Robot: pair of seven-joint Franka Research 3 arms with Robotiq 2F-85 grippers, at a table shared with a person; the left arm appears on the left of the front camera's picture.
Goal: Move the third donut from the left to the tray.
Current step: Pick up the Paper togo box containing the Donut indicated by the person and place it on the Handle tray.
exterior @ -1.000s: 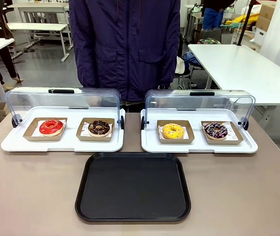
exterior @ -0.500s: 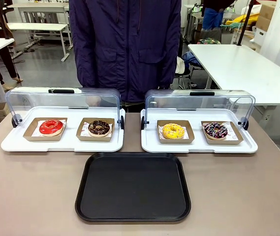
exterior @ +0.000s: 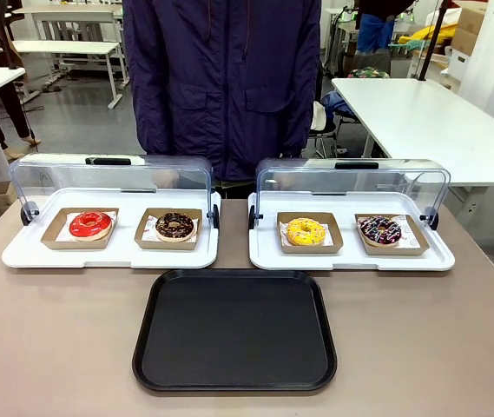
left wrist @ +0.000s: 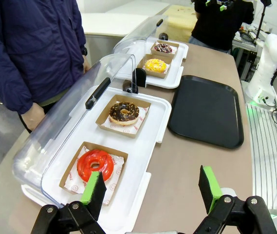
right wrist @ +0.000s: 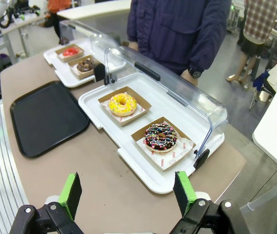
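We find the third donut from the left [exterior: 306, 231], yellow-glazed with small coloured sprinkles, seated in its shallow brown cardboard holder [exterior: 333, 245] on the right-hand white tray [exterior: 351, 259]. It occupies the left position there. A sprinkled chocolate donut [exterior: 379, 229] sits in its own holder just beside it, to the right. The right clear lid [exterior: 351, 178] stands raised at the far side, leaving both donuts uncovered. The left-hand white tray [exterior: 108, 256], its left clear lid [exterior: 112, 174] likewise raised, carries a red-glazed donut [exterior: 90, 224] and a chocolate donut [exterior: 174, 226] with small yellowish sprinkles.

The tray [exterior: 233, 334], black with a raised rim, lies flat on the brown table [exterior: 47, 347], on the near side of the two white trays and centred between them. The yellow donut is on the white tray, not on the black one.

In the left wrist view, we note the left gripper [left wrist: 151, 178] with jaws spread wide and gripping nothing, hovering over the table's end near the red-glazed donut. In the right wrist view, the right gripper [right wrist: 127, 180] is likewise wide open and holds nothing, above the table near the sprinkled chocolate donut. Neither gripper touches any item.

A person [exterior: 220, 78] in a dark blue jacket stands at the far side, close behind the white trays.
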